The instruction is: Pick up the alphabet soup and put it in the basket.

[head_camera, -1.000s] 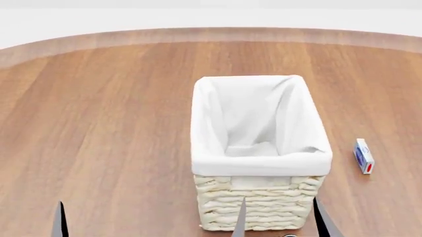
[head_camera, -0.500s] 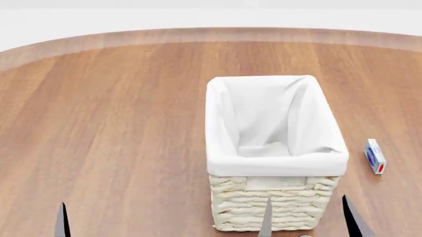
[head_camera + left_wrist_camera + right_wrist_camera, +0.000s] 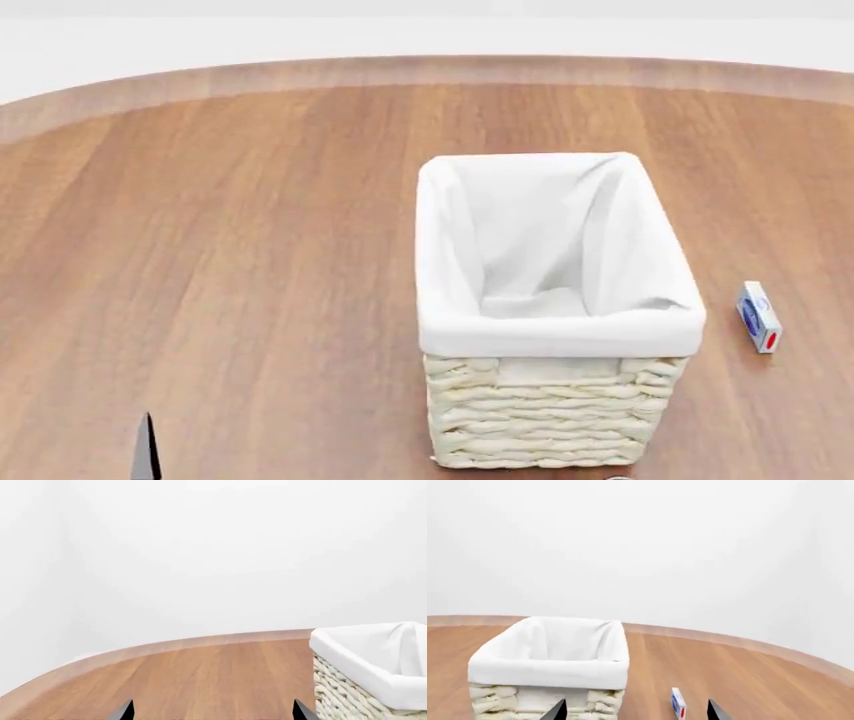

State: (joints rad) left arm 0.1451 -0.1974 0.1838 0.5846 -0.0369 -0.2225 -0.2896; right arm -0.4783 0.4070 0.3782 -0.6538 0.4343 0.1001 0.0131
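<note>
The right gripper (image 3: 635, 711) had dropped out of the head view since half a second earlier. Both it and the left gripper (image 3: 212, 711) stood spread wide and empty near the basket (image 3: 541, 425).

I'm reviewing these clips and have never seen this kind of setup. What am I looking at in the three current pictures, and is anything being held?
This is a simulated two-armed robot. One picture looks down from its head; the other two come from cameras near each gripper. On the wooden table stands a woven basket with a white cloth lining, apparently empty. Beside it, on the robot's right, lies a small blue and white box. The dark points at the wrist pictures' lower edges are the fingers of the left gripper and the right gripper, spread apart with nothing held. The rim of a can just shows at the head picture's bottom edge.
</note>
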